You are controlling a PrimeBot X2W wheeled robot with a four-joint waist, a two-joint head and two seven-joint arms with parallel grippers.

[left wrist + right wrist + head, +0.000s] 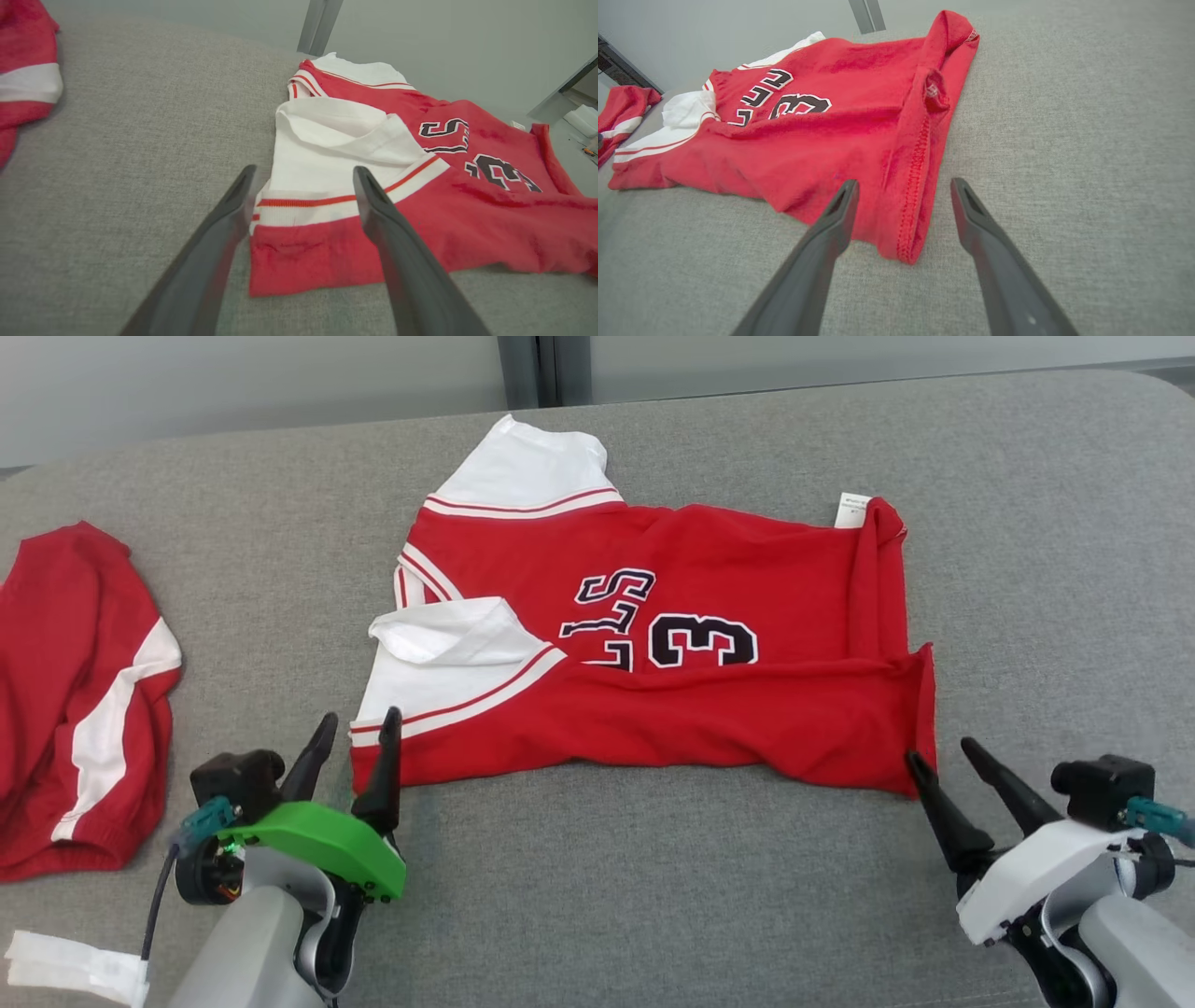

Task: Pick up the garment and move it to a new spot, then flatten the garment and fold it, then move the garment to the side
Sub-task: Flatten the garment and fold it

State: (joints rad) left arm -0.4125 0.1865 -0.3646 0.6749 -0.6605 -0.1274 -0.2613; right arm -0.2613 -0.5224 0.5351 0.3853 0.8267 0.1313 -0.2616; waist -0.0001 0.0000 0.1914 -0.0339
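Left edge: a crumpled red-and-white spare garment (75, 691) lies on the grey surface (653, 877).
Left fingers (385, 775): spread apart, empty, tips at the jersey's near left corner.
Jersey (709, 709): red with white sleeves, mid-surface, its near side folded over.
Right fingers (938, 807): spread apart, empty, at the near right corner.

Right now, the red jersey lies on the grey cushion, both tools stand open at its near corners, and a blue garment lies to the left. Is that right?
No: the head view shows the garment on the left is red and white, not blue. The jersey lies on the grey cushion, with the left tool and right tool open at its near corners.
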